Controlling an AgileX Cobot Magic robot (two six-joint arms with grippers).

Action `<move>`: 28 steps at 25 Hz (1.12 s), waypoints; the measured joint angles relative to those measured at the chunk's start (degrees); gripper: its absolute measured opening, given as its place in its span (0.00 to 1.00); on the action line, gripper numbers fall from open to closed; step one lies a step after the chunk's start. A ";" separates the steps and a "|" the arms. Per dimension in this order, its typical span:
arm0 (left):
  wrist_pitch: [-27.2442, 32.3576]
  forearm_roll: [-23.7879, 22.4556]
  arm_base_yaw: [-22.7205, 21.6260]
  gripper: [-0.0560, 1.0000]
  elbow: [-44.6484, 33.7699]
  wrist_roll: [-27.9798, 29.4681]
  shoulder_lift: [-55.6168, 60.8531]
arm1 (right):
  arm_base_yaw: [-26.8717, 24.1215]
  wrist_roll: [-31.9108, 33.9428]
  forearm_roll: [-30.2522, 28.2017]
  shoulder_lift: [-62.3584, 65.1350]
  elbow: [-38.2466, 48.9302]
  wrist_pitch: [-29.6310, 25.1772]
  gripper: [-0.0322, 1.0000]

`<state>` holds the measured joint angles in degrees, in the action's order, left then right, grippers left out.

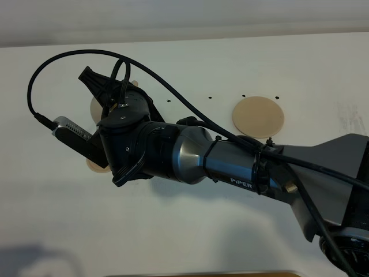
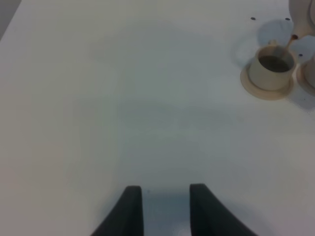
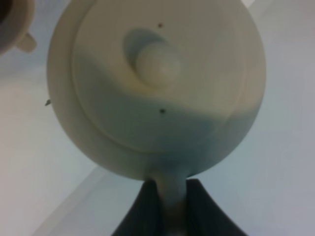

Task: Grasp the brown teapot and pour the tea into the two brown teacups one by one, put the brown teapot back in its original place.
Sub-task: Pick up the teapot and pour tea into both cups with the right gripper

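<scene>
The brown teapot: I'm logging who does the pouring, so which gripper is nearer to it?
Right. The right gripper is shut on the brown teapot's handle; the left gripper hangs over bare table, well away from it.

White table (image 1: 190,231) with 1 bare tan disc (image 1: 258,116), 2 cup saucers (image 2: 268,88)

Teapot (image 3: 157,88) matt smooth clay; table (image 2: 123,98) smooth white matt.

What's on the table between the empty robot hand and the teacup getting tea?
Nothing: in the left wrist view, only bare white table lies between the left gripper and the teacup.
</scene>
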<state>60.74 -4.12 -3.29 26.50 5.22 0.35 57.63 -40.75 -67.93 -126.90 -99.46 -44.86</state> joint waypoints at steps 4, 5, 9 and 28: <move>0.00 0.00 0.00 0.34 0.00 0.00 0.00 | 0.00 0.00 0.00 0.00 0.00 0.00 0.11; 0.00 0.00 0.00 0.34 0.00 0.00 0.00 | 0.00 0.00 0.00 0.00 0.00 0.00 0.11; 0.00 0.00 0.00 0.34 0.00 0.00 0.00 | 0.00 0.00 0.00 0.00 0.00 0.00 0.11; 0.00 0.00 0.00 0.34 0.00 0.00 0.00 | 0.00 -1.42 0.00 0.00 0.00 0.07 0.11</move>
<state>60.74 -4.12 -3.29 26.50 5.22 0.35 57.63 -42.17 -67.93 -126.90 -99.46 -44.80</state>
